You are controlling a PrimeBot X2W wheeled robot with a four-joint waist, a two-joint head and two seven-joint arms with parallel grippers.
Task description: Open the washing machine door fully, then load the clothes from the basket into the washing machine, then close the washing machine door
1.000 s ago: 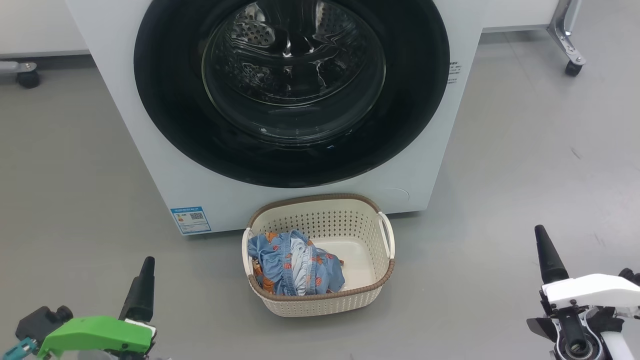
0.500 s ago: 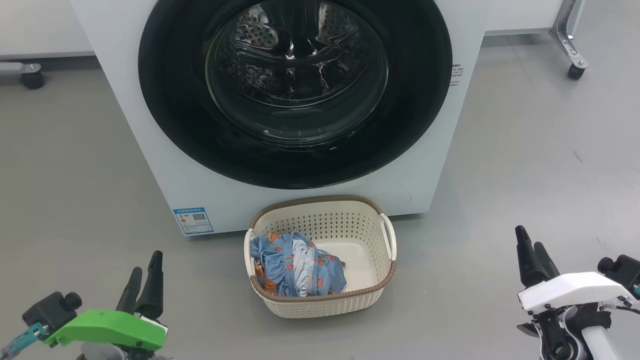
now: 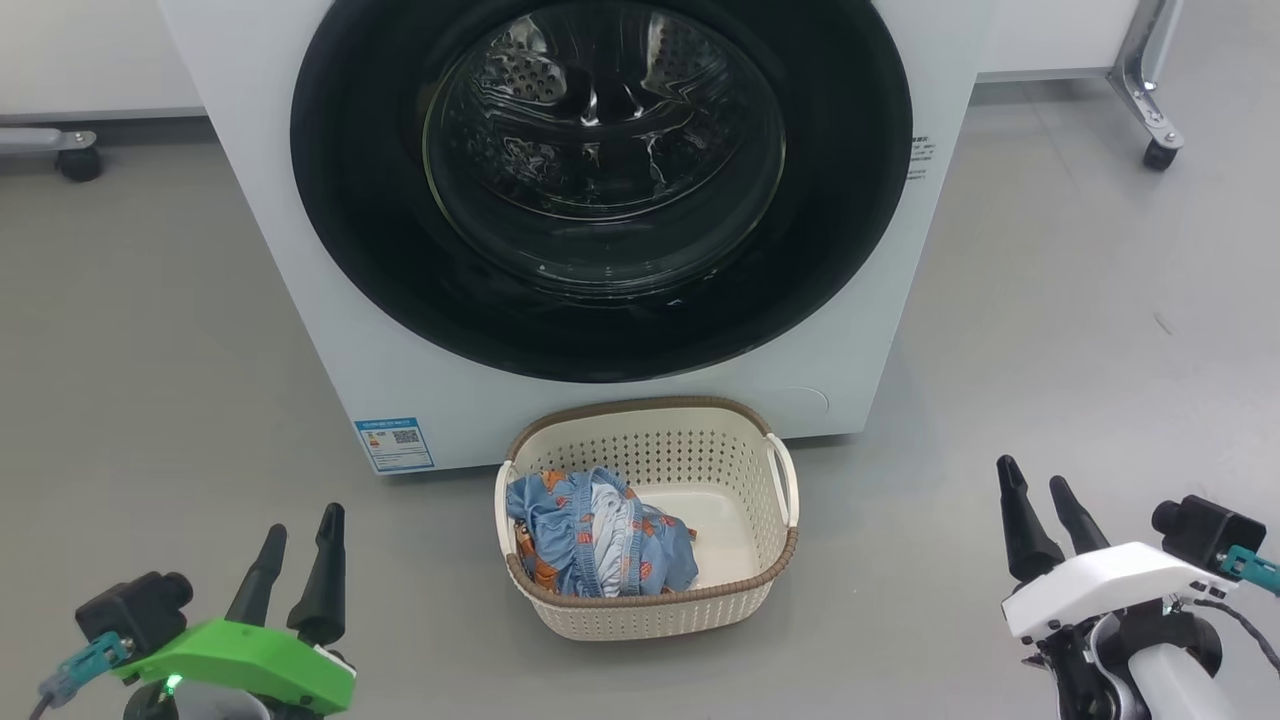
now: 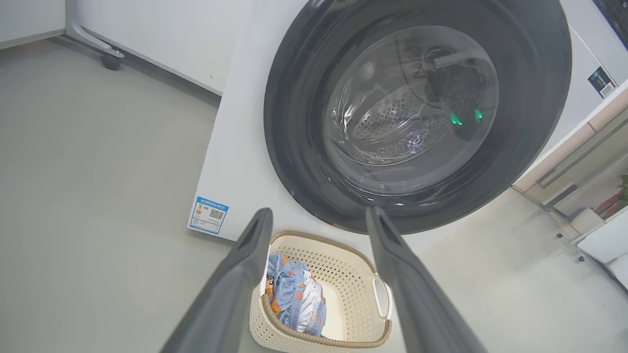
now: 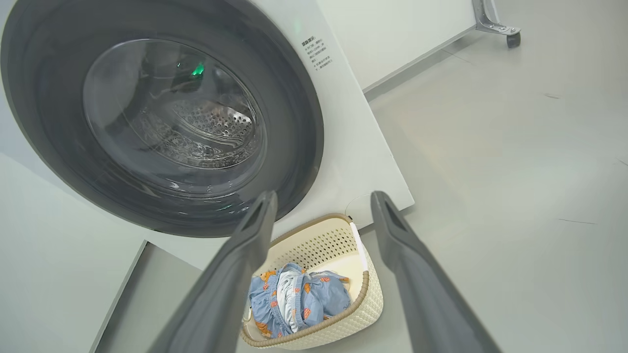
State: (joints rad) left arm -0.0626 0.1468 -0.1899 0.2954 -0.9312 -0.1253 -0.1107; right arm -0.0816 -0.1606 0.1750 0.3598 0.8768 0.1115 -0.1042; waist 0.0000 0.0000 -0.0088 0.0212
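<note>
Broadly, a grey floor (image 3: 150, 350) is noted across the whole scene. A white washing machine (image 3: 300, 330) is set on it, facing the robot, at the top middle of the head view. The washing machine door (image 3: 370, 250) is seen shut, flush with the front panel. Most of that panel is taken up by its wide black rim, and a perforated steel drum (image 3: 520, 75) is made out through the bulging glass centre.

A cream basket (image 3: 650, 450) with a brown rim is placed on the floor just in front of the machine, below the door's lower edge. Whether it touches the panel cannot be told.

The left end effector (image 3: 303, 520), on a green housing, is seen at the lower left of the head view. Its two dark fingers are spread wide and nothing is held. The right end effector (image 3: 1031, 472), on a white housing, is seen at the lower right, likewise spread wide and empty. Both are kept well apart from the basket, one to each side. In each wrist view the basket is framed between the parted fingers, farther off.

The clothes (image 3: 590, 545), a blue bundle with orange print and pale lining, are heaped in the left half of the basket.

A small blue label (image 3: 394, 444) is noted at the machine's lower left front corner.
</note>
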